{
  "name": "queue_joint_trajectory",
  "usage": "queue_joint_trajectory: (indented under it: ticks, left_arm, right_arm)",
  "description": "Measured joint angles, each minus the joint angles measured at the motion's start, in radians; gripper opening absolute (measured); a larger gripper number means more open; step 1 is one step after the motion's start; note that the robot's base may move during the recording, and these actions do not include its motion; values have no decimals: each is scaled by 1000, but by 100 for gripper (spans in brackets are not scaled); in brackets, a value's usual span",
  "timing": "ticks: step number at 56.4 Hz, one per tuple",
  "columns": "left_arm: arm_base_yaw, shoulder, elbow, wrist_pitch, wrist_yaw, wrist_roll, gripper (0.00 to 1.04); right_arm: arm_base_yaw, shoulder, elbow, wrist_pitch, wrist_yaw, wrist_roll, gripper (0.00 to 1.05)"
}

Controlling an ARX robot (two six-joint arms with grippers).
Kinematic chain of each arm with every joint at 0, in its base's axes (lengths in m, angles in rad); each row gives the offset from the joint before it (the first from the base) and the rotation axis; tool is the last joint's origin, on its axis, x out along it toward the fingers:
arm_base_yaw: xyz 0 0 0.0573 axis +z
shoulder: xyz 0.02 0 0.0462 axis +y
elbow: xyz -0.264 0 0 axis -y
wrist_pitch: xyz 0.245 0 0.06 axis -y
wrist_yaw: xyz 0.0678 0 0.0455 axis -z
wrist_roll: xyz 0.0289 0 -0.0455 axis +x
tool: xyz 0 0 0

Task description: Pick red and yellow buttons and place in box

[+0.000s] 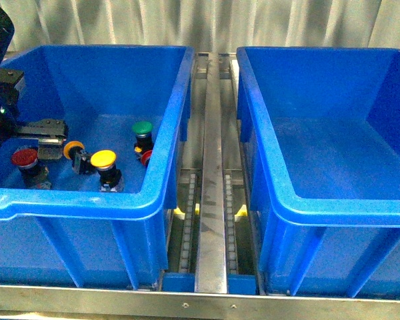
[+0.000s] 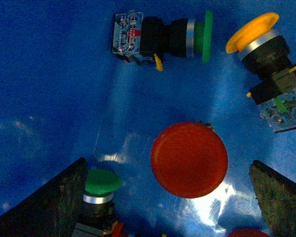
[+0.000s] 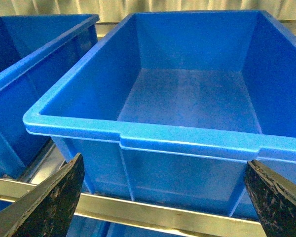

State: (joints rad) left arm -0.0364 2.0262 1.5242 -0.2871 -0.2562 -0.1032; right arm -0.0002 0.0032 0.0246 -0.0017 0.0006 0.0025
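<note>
The left arm [image 1: 1, 93] reached down into the left bin [image 1: 87, 200] at its left end, with its jaws spread wide. A red button [image 1: 25, 158] stood cap-up near the bin's near-left corner, just beside those jaws. In the left wrist view the red cap sat between the two dark fingers [image 2: 49, 207], clear of both — the left jaws held nothing.

Right of it lay a yellow button [image 1: 73, 150] on its side, and just beside that a second yellow button [image 1: 104, 160] stood upright. Farther right a green button [image 1: 142, 128] stood upright, and a second red button [image 1: 147, 157] lay against the bin's right wall.

The right jaws were also wide and held nothing — the right wrist view showed them outside the near wall of the right bin [image 3: 153, 136]. A metal rail [image 1: 210, 200] ran between the two bins.
</note>
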Motion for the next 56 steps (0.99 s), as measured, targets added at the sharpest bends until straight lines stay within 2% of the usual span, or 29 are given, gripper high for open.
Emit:
queue_joint_trajectory:
  ticks: [16, 23, 28, 47, 56]
  left_arm:
    - [0, 36, 38, -1, 2, 0, 97]
    - [-2, 47, 43, -1, 1, -2, 80]
    - [-5, 54, 45, 0, 1, 5, 86]
    - [-16, 55, 41, 12, -6, 1, 38]
    - [-16, 51, 37, 19, 2, 2, 34]
  right_arm:
    - [0, 0, 0, 0, 0, 0, 98]
    - [0, 0, 0, 0, 0, 0, 98]
    - [0, 0, 0, 0, 0, 0, 98]
    - [0, 0, 0, 0, 0, 0, 98]
    - [0, 0, 0, 0, 0, 0, 98]
